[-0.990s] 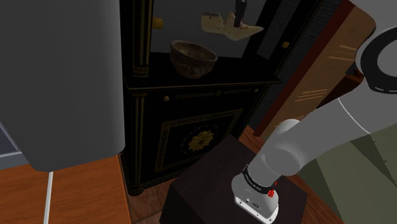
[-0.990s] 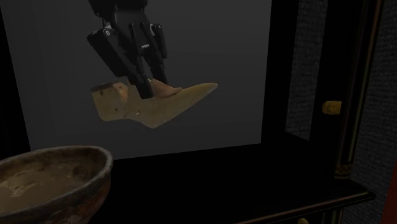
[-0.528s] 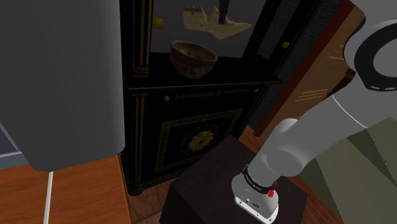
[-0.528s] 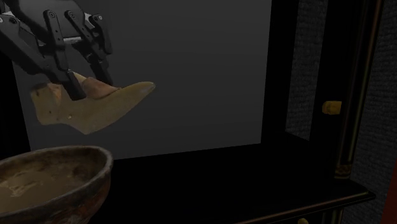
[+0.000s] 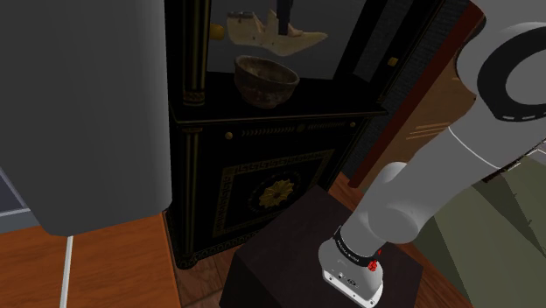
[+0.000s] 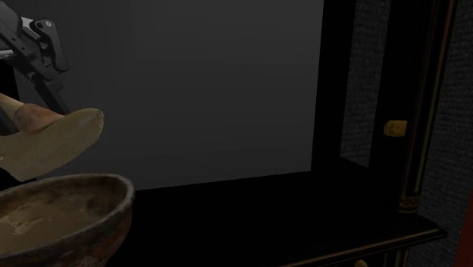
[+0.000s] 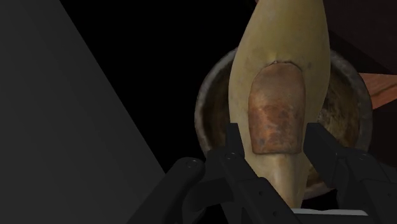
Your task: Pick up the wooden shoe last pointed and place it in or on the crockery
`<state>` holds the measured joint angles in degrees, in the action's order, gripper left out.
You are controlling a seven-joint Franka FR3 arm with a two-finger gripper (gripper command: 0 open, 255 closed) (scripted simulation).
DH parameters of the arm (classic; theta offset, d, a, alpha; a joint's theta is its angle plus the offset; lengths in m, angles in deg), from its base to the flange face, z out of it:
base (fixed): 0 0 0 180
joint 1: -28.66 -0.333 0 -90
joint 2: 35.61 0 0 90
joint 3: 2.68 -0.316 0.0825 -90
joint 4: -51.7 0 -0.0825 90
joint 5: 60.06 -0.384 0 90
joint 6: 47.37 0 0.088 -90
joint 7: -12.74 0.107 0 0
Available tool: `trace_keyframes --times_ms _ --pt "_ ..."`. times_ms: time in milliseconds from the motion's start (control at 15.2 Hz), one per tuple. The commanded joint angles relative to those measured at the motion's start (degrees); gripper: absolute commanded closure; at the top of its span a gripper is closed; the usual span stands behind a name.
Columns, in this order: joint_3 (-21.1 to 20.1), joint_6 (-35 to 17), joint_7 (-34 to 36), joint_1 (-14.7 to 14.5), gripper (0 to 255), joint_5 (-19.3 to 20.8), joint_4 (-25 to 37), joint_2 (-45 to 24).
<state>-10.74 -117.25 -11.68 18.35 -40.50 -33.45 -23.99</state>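
A pale wooden shoe last (image 5: 262,31) with a pointed toe hangs in the air just above a brown, worn bowl (image 5: 266,80) that stands on the black cabinet's shelf (image 5: 289,114). My gripper (image 5: 282,24) is shut on the last from above. In the second exterior view the last's toe (image 6: 53,142) pokes in over the bowl's rim (image 6: 83,186). The wrist view looks down along the last (image 7: 280,95), clasped between the black fingers (image 7: 233,153), with the bowl (image 7: 343,108) right beneath it.
The black cabinet (image 5: 262,184) has gilt ornament on its door and tall side posts beside the shelf. A small yellow knob (image 6: 394,128) sits on the right post. A big grey panel (image 5: 87,105) stands at the shoulder view's left. A dark box (image 5: 289,262) holds the arm's base.
The gripper has carried the last toward the shoulder view's left, from beside the bowl to over it. In the second exterior view it slid left, partly out of the picture.
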Motion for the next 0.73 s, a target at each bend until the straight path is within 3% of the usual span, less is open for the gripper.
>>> trace_keyframes --times_ms 0,660 --pt "0.1 -1.6 0.57 -0.05 255 -0.29 -2.54 0.93" --pt "0.8 -9.42 2.7 -0.21 255 -1.26 -14.4 4.75"
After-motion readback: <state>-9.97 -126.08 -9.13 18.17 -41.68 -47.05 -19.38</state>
